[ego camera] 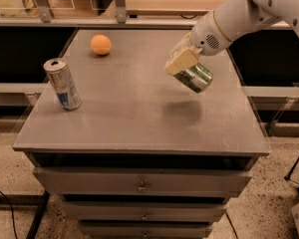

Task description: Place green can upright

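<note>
drawers point(139, 180): front of the cabinet point(129, 123), nearest me, shut.
slim can point(63, 83): upright on the cabinet top, near its left edge.
green can point(195, 77): in the air over the cabinet's right half, tilted, not touching the top (its shadow sits on the surface below).
gripper point(182, 61): over the cabinet's right half, clamped on the green can; arm enters from far right.
orange ball point(100, 44): cabinet top, far left part, well apart from both cans.

It looked like a lab workroom: a grey drawer cabinet point(139, 185) stood on speckled flooring point(271, 210), and a robot gripper point(181, 62) clasped the green can point(197, 77) above the cabinet.
</note>
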Robot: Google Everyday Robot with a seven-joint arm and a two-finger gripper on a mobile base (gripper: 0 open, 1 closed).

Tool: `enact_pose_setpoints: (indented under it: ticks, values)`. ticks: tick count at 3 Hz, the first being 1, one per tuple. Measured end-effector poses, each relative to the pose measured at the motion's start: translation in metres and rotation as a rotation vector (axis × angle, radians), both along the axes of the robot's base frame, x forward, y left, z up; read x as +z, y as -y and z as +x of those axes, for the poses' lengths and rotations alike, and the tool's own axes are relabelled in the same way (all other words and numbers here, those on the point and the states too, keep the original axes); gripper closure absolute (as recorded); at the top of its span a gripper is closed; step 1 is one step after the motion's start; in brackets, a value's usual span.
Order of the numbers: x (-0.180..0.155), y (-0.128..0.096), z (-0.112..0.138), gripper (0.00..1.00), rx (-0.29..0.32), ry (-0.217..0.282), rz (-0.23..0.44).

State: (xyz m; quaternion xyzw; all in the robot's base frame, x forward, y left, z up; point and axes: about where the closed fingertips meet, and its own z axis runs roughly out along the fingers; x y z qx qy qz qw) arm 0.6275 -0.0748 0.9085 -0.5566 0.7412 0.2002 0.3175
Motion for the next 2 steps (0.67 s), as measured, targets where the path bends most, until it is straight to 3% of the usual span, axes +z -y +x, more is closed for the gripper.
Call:
enact_pose_setpoints:
  ticks: [2]
  values:
    - [-0.001,0.028,0.000,1.00,-0.062,0.010,0.363]
